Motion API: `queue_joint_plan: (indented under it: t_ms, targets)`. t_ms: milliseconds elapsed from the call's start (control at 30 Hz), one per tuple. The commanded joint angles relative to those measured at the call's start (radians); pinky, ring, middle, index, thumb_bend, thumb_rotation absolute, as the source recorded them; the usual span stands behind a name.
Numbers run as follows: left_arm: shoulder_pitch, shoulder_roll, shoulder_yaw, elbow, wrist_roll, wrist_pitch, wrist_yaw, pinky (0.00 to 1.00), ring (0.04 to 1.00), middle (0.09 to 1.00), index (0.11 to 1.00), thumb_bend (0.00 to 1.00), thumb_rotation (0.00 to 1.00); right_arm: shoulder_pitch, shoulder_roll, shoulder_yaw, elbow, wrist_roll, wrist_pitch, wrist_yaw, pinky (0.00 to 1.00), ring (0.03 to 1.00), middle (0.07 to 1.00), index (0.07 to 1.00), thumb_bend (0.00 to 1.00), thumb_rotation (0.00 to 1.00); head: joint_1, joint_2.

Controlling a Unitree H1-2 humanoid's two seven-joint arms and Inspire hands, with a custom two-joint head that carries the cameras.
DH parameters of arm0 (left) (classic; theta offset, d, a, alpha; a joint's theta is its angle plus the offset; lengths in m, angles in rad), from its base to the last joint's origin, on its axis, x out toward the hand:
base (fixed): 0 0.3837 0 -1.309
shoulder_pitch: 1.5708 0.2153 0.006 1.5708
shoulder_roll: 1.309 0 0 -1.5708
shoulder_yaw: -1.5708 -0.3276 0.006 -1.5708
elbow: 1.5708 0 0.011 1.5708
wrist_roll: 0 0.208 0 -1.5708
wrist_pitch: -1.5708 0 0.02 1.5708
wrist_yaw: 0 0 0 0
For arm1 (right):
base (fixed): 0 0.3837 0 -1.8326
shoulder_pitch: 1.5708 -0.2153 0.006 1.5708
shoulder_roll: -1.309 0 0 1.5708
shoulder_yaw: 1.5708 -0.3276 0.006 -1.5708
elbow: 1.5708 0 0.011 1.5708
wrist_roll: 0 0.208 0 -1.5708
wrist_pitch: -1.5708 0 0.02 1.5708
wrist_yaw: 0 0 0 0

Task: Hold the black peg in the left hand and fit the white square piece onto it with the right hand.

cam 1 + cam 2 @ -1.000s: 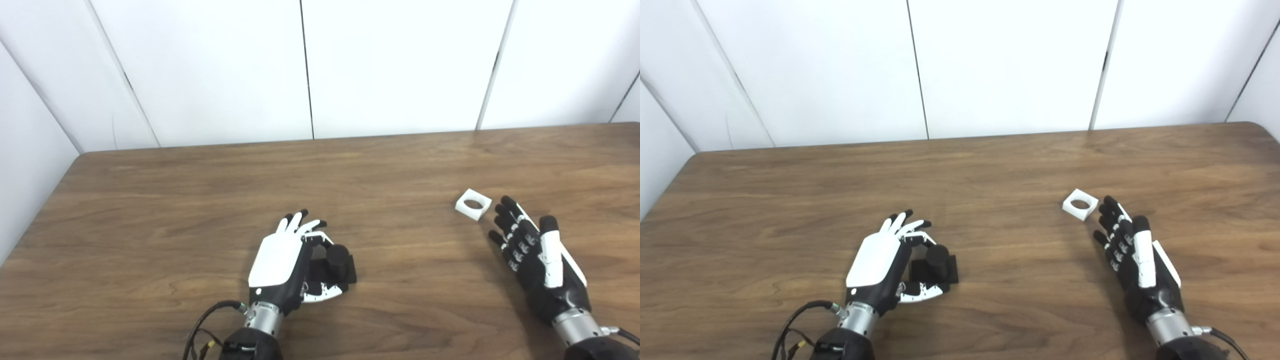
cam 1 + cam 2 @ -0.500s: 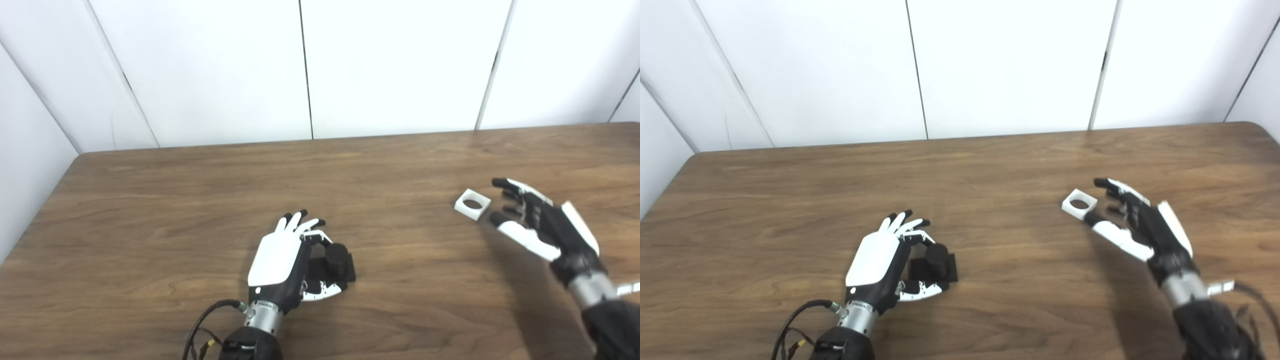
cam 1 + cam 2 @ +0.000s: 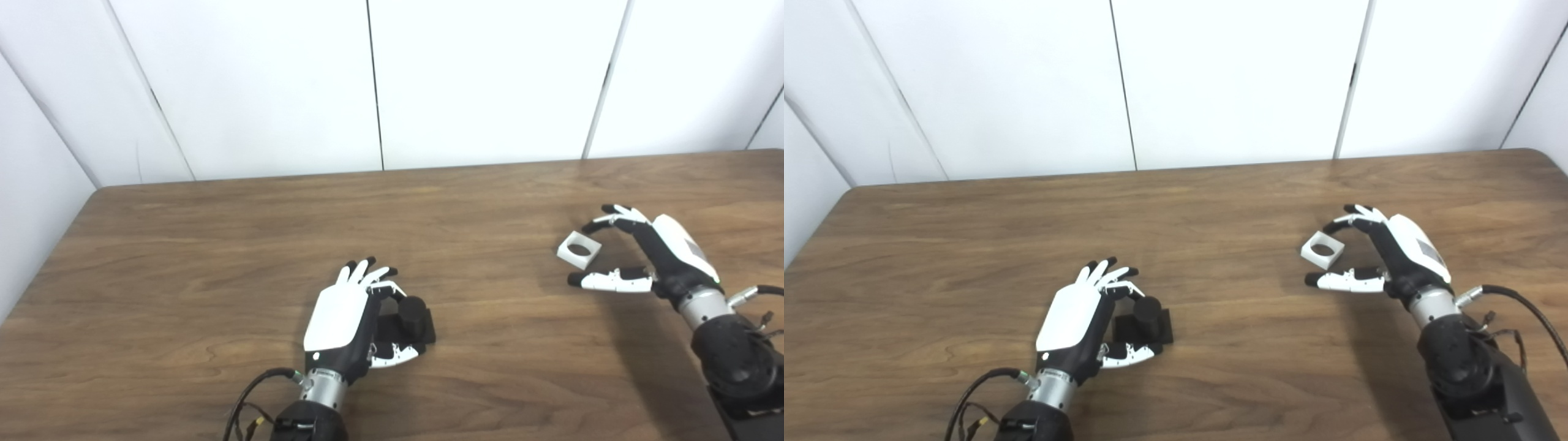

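While the right hand [image 3: 649, 251] held its fingers [image 3: 603, 224] and thumb spread wide around the white square piece [image 3: 579, 250] — not yet touching it — the piece lay flat on the bench [image 3: 245, 245]. It looked light, rigid and slick, best pinched across two opposite outer walls, clear of the hole. Well apart, the left hand [image 3: 343, 321] curled loosely beside the black peg [image 3: 411, 312] — whether it gripped the peg I could not tell.

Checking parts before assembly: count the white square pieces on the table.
1. The white square piece with a round hole lies on the wooden table, far right, between the open right hand's fingers and thumb.
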Motion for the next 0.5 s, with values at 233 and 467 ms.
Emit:
queue_joint_plan:
  t_ms: [233, 467]
  targets:
    - [0.0, 0.021, 0.007, 0.015, 0.004, 0.018, -0.02, 1.0, 0.986, 0.875, 0.485, 0.52, 0.07, -0.068, -0.025, 0.019, 0.012, -0.078, -0.003, 0.003, 1.0, 1.0, 0.957, 0.719, 0.94, 0.4, -0.018, -0.002]
    - [0.003, 0.023, 0.005, 0.015, 0.009, 0.02, -0.018, 1.0, 0.982, 0.877, 0.486, 0.52, 0.08, -0.094, -0.009, 0.014, 0.035, -0.069, -0.013, -0.005, 1.0, 1.0, 0.962, 0.728, 0.92, 0.39, -0.017, -0.005]
